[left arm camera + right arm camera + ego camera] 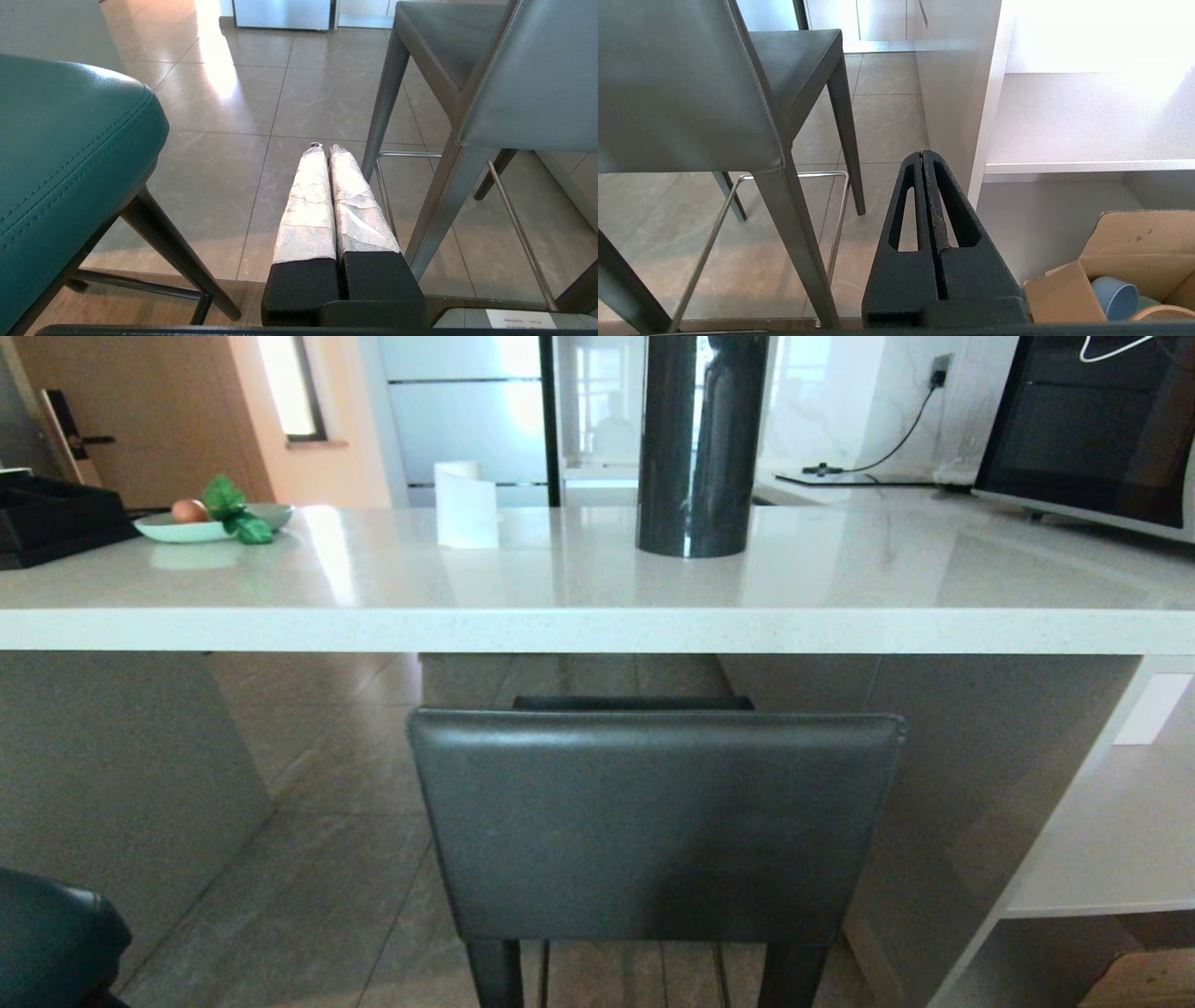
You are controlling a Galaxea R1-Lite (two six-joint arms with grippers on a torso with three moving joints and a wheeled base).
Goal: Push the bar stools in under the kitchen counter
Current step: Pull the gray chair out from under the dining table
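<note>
— Why are both your arms hanging low instead of reaching for a stool?

— I haven't started a push. My left gripper [325, 149] hangs between the two stools, fingers pressed together on nothing, its foil-wrapped tips pointing forward. My right gripper [923, 156] is likewise closed and empty, just right of the grey stool [653, 821], near the white panel [966, 107] of the counter [597, 625].

— Where do the stools stand?

— The grey stool is straight ahead of me, backrest toward me, near the counter's edge. Its seat [633, 703] shows as a dark strip behind the backrest, close below the slab's near edge, so I judge it is partly under but not fully in. The teal stool [51, 933] sits near my left, well short of the counter.

— Why closed fingers?

— I'd guess a pressed-together gripper makes a firm blunt tip for shoving a backrest; nothing needs pinching here.

— What can't you make out?

— The teal stool is cut off at the corner; I see only a bit of cushion from the head, and its cushion and a few dark legs from the left wrist. The grey stool's feet are hidden below, so I can't tell how far its legs clear the counter. On the right, a cardboard box [1134, 252] under the shelf [1087, 121] is cropped, with a blue cup [1113, 296] half showing inside it.
</note>
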